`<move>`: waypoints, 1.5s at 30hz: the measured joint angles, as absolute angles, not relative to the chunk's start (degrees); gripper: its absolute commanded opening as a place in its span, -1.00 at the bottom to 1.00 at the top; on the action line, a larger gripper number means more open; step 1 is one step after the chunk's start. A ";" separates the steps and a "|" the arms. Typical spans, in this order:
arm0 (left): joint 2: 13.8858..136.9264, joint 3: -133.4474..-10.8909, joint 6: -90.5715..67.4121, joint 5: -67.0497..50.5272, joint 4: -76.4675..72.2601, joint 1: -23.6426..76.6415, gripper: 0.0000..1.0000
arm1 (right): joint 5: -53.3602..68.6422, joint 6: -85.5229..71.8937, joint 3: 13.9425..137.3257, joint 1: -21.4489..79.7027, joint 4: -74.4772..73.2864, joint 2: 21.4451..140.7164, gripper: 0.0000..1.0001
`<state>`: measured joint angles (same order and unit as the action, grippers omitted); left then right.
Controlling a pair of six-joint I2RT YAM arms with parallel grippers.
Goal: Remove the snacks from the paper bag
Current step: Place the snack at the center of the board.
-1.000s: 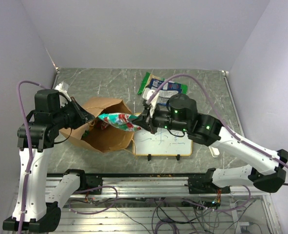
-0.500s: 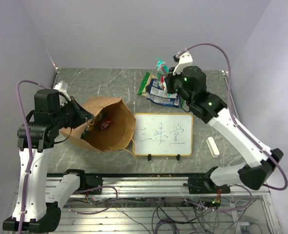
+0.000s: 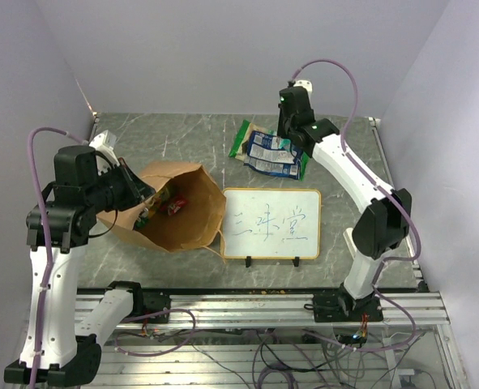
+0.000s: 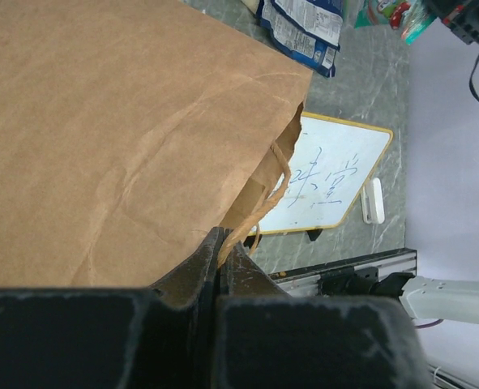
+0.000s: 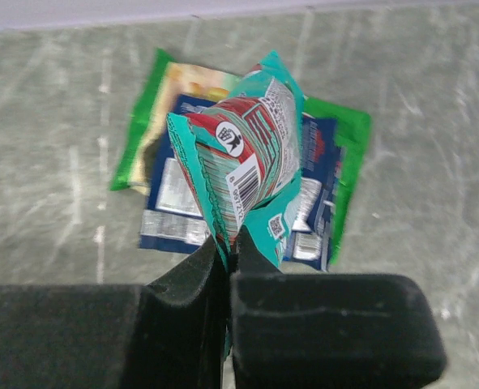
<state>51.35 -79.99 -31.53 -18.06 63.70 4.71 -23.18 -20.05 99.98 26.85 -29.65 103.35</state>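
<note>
The brown paper bag [image 3: 182, 212] lies on its side at the left, mouth facing right. A red packet [image 3: 173, 207] and something green [image 3: 144, 217] show inside it. My left gripper [image 3: 145, 194] is shut on the bag's twisted string handle [image 4: 259, 203] at the mouth's rim. My right gripper [image 3: 286, 134] is shut on a teal and red snack packet [image 5: 251, 154] and holds it above the pile at the back. The pile holds a green chip bag [image 3: 242, 136] and dark blue wrappers [image 3: 271, 154], which also show in the right wrist view [image 5: 170, 212].
A framed whiteboard [image 3: 271, 223] with writing stands right of the bag, close to its mouth. A white eraser block [image 3: 354, 243] lies to the whiteboard's right. Grey walls close in the back and both sides.
</note>
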 measured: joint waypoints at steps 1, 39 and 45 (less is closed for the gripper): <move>51.11 -79.92 -31.64 -18.00 63.68 4.71 -0.86 | -24.77 -20.40 100.92 26.98 -30.92 104.27 -1.00; 51.33 -78.72 -36.27 -14.96 63.42 4.71 -0.86 | -34.24 -33.39 130.78 31.05 -37.36 139.83 0.06; 50.68 -78.08 -36.16 -16.32 62.33 4.71 -0.86 | -28.18 -32.53 130.30 30.48 -32.47 139.68 0.52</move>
